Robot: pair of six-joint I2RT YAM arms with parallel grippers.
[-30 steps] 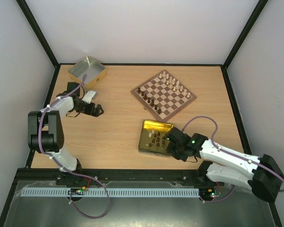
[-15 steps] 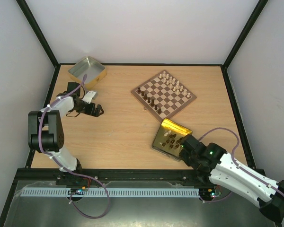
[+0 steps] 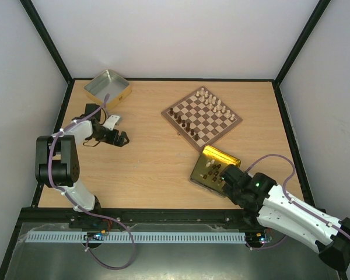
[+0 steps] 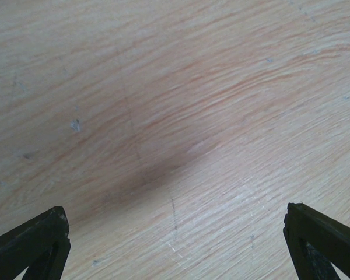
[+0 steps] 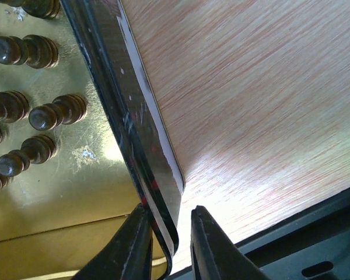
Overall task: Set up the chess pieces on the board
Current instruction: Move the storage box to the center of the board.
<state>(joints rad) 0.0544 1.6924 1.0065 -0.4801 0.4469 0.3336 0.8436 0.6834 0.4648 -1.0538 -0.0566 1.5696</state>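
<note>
The board (image 3: 202, 117) lies at the back middle of the table, with cream chess pieces (image 3: 213, 103) along its far right edge and dark ones (image 3: 184, 121) along its near left edge. Several more pieces lie in the yellow-gold tin (image 3: 217, 158) at the front right. In the right wrist view they are dark brown pieces (image 5: 51, 114) on the gold floor. My right gripper (image 3: 227, 178) (image 5: 170, 210) is slightly open around the tin's near rim (image 5: 141, 153), one finger inside and one outside. My left gripper (image 3: 120, 139) (image 4: 175, 233) is open over bare table at the left.
A silver square tin (image 3: 108, 87) stands at the back left corner. The table's front edge and black rail (image 5: 315, 233) run just behind the right gripper. Black frame posts line the table's sides.
My right gripper has pulled the yellow-gold tin to the right and turned it, so it now sits just below the board's near corner. The left gripper has barely shifted.
</note>
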